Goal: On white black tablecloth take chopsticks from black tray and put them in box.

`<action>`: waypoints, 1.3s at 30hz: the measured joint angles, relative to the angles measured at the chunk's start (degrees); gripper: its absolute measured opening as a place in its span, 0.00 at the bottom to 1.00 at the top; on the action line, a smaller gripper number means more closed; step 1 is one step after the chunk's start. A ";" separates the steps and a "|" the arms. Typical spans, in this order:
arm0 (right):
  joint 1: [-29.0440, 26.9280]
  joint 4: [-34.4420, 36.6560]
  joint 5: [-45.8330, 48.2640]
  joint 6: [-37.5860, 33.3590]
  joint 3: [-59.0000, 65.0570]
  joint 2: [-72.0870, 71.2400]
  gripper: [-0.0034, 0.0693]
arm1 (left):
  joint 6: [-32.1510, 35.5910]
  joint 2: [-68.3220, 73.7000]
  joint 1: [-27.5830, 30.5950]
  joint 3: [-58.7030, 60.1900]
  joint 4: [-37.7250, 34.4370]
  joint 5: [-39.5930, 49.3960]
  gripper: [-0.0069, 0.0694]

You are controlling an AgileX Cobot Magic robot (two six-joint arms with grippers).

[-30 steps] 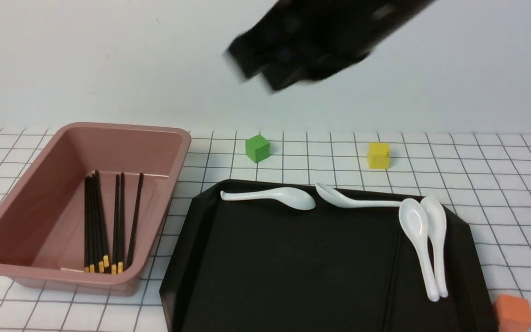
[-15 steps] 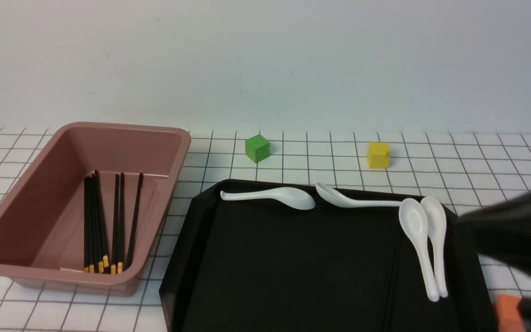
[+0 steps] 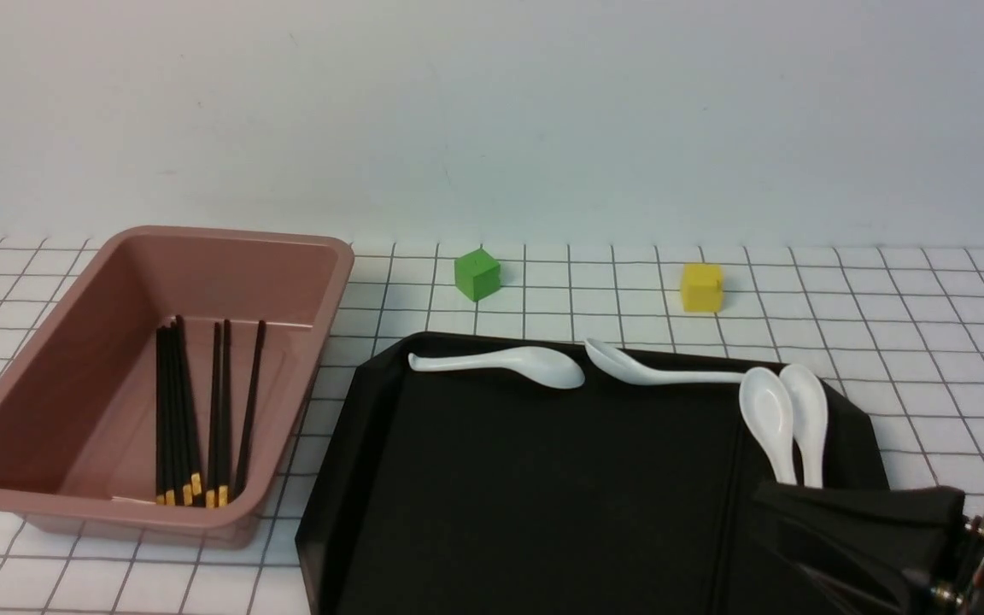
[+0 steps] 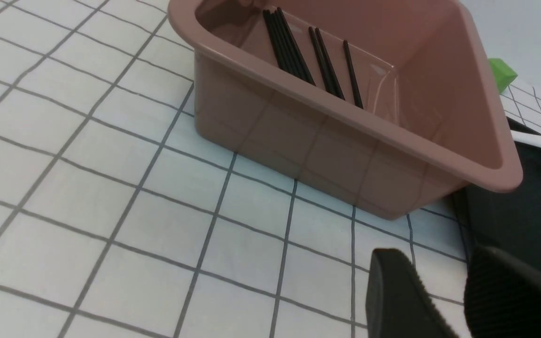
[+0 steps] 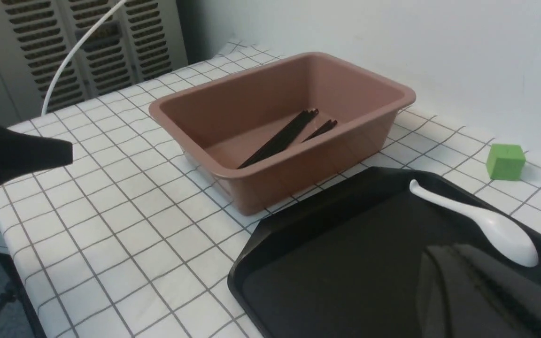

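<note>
Several black chopsticks (image 3: 193,410) with yellow bands lie side by side in the pink box (image 3: 236,235) at the left of the checked tablecloth (image 3: 928,342). The black tray (image 3: 543,478) sits to the box's right. A thin straight dark line (image 3: 735,478) runs along the tray beside the spoons; I cannot tell whether it is a chopstick. My right gripper (image 3: 764,510) is shut and empty, well above the tray's near right corner. My left gripper (image 4: 435,256) is open over the cloth, just in front of the box's near corner. The chopsticks (image 4: 298,61) show inside the box (image 4: 345,155).
Several white spoons (image 3: 500,366) lie along the tray's far and right sides. A green cube (image 3: 477,274) and a yellow cube (image 3: 702,287) stand on the cloth behind the tray. A wall closes the back. The right wrist view shows the table's left edge (image 5: 3,220).
My right arm has swung from high above the middle, out to the right, and partway down toward the tray's near right corner. It now hides the orange cube. The chopsticks in the box have not moved.
</note>
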 joint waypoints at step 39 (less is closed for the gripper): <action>-36.12 3.34 12.54 -2.56 22.05 -34.99 0.09 | 0.00 0.00 0.00 0.00 0.00 0.06 0.40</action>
